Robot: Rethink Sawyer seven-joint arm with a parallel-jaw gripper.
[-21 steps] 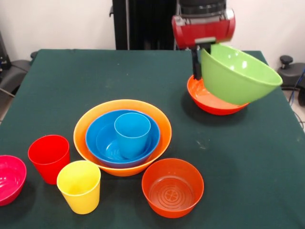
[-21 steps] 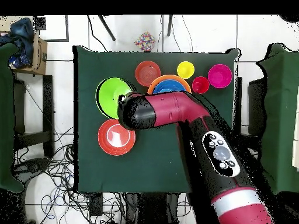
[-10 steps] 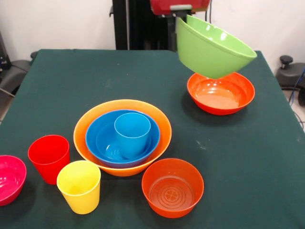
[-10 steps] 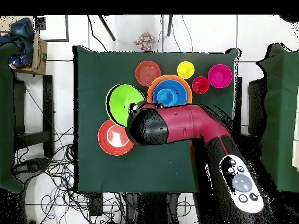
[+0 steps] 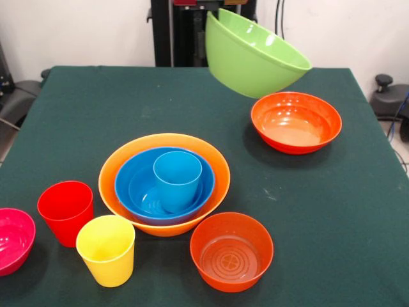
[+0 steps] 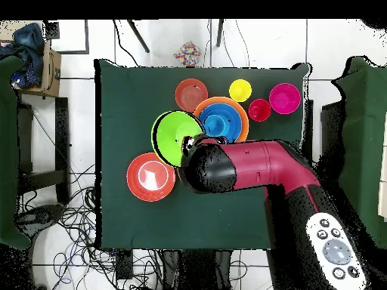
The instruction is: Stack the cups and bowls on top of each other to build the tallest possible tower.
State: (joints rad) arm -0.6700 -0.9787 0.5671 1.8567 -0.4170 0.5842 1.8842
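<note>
The lime green bowl [image 5: 255,56] is held tilted in the air, pinched at its rim by the end effector [image 6: 190,141], beside and above the tower [image 5: 164,182], and could be dropped if the thin rim grip slips.

Lime green bowl [image 5: 255,56] tilted, airborne above table [image 5: 358,211]; wide red-orange bowl [image 5: 296,121] just beside, lower.
</note>
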